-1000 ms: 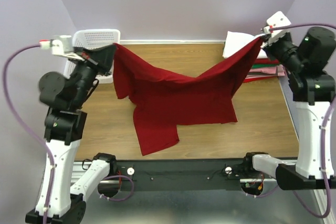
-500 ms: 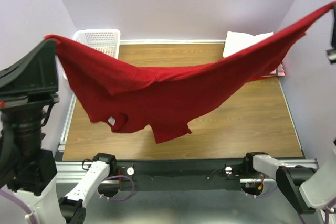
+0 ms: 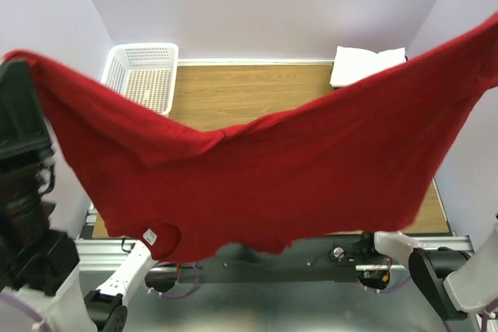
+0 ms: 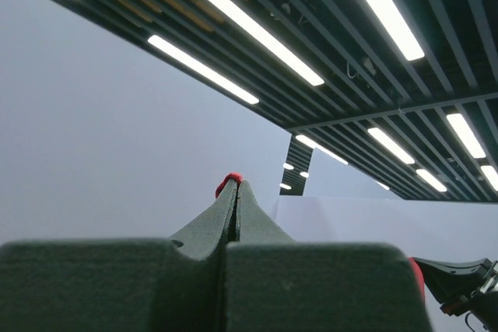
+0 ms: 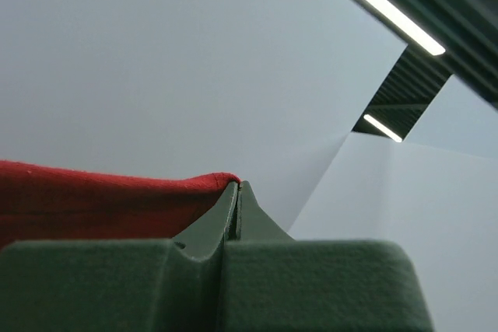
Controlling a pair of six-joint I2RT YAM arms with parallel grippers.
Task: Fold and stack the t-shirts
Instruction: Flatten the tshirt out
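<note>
While each two-finger gripper pinches a corner of cloth, the left gripper (image 4: 236,192) has its jaws pressed together on a red scrap, and the right gripper (image 5: 236,190) is likewise clamped on a red hem. Between them the large plain dark red t-shirt (image 3: 264,184) hangs spread high above the wooden table (image 3: 257,87), sagging in the middle. A white folded shirt (image 3: 366,64) lies at the far right; a white plastic mesh basket (image 3: 144,71) sits far left. This looks like the spreading step; next likely calls for lowering it flat, evenly.
</note>
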